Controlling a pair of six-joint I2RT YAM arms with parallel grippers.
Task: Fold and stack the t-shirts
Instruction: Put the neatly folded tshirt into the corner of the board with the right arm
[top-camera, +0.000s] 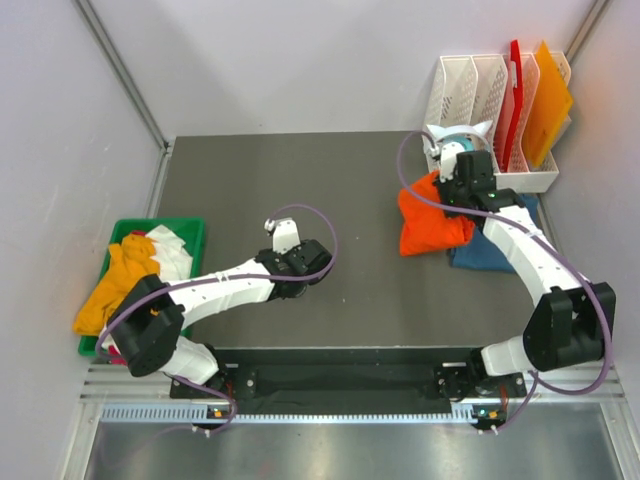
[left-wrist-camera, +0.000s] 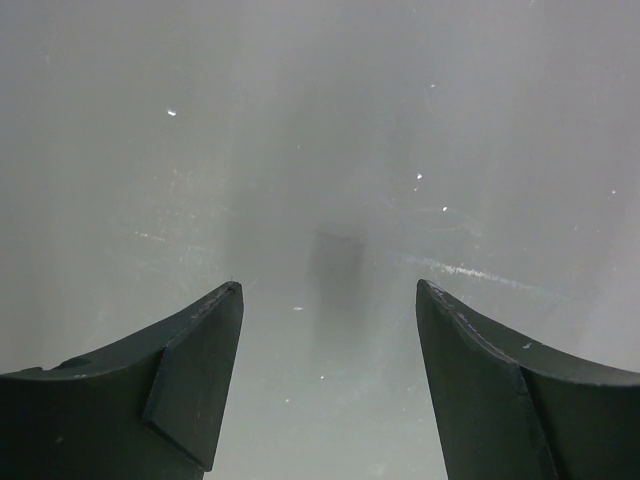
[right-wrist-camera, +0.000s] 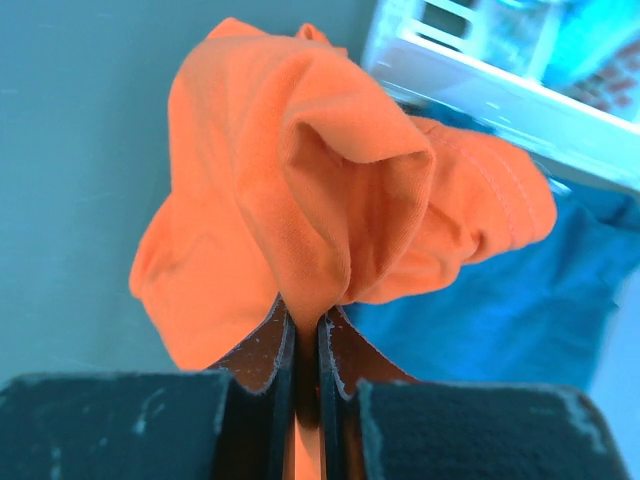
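Scene: seen from above, a dark grey table (top-camera: 300, 180) with two robot arms bolted at its near edge.
Orange shirt: a bright orange, soft cloth t-shirt (top-camera: 430, 222) sits bunched at the far right of the table, touching a dark teal-blue cloth t-shirt (top-camera: 490, 255) on its right.
Right end effector: the right end effector (right-wrist-camera: 303, 325) has its jaws pressed almost together on a gathered fold of the orange shirt, and the cloth hangs down from the pinch in crumpled folds.
Left end effector: the left end effector (left-wrist-camera: 328, 285) is spread wide and holds nothing, hovering over bare table near the middle.
Waiting shirts: a green plastic bin (top-camera: 190, 228) at the left edge holds a yellow-orange cloth t-shirt (top-camera: 115, 290), which spills over its left side, and a white cloth t-shirt (top-camera: 170, 250).
Background: a white slotted rack (top-camera: 480, 100) at the far right corner holds a stiff red board (top-camera: 515, 95) and a stiff orange board (top-camera: 548, 100).
Handling: the shirt looks light, limp and unbreakable. It should sag and collapse wherever it is unsupported and slide easily on the table.
Where to grip: a mid-cloth pinch drags it as a lump. To spread it flat, a hem corner or shoulder seam is likely the better hold, with the free left end effector taking the opposite corner.
Risk: a thin fold could slip from the jaws, or the blue shirt underneath could get caught up.
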